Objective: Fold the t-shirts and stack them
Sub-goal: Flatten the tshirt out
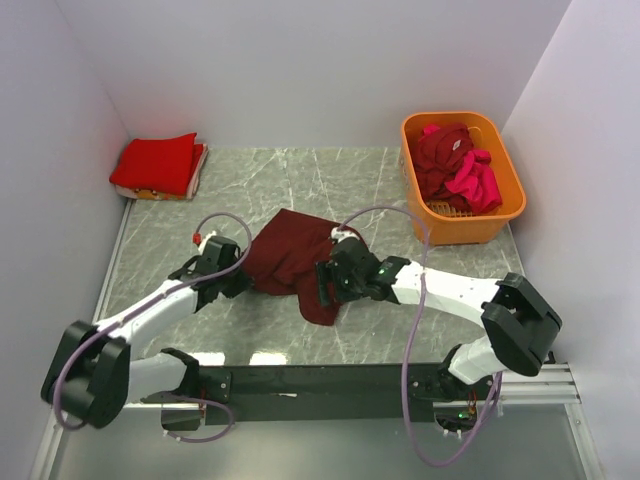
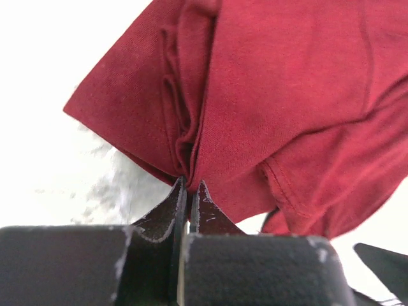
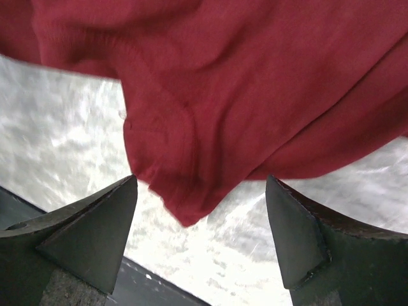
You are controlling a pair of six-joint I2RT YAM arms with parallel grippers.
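The dark maroon t-shirt (image 1: 290, 255) lay crumpled in the middle of the worktop (image 1: 300, 180), between the two arms. The left gripper (image 2: 189, 185) had its jaws pinched tight on a gathered fold at the shirt's left edge, cloth fanning out from the tips. The right gripper (image 3: 201, 182) stood with jaws spread wide, gripping nothing. A pointed corner of the shirt dipped into the gap between them, and whether it touched either finger could not be told. From above, the shirt's long axis ran from the far edge toward the near edge, leaning slightly right, with a narrow tail pointing at the near edge beside the right gripper. Folded red t-shirts (image 1: 158, 165) sat in the far left corner. More t-shirts (image 1: 455, 165) filled the orange basket (image 1: 465, 228) in the far right corner.
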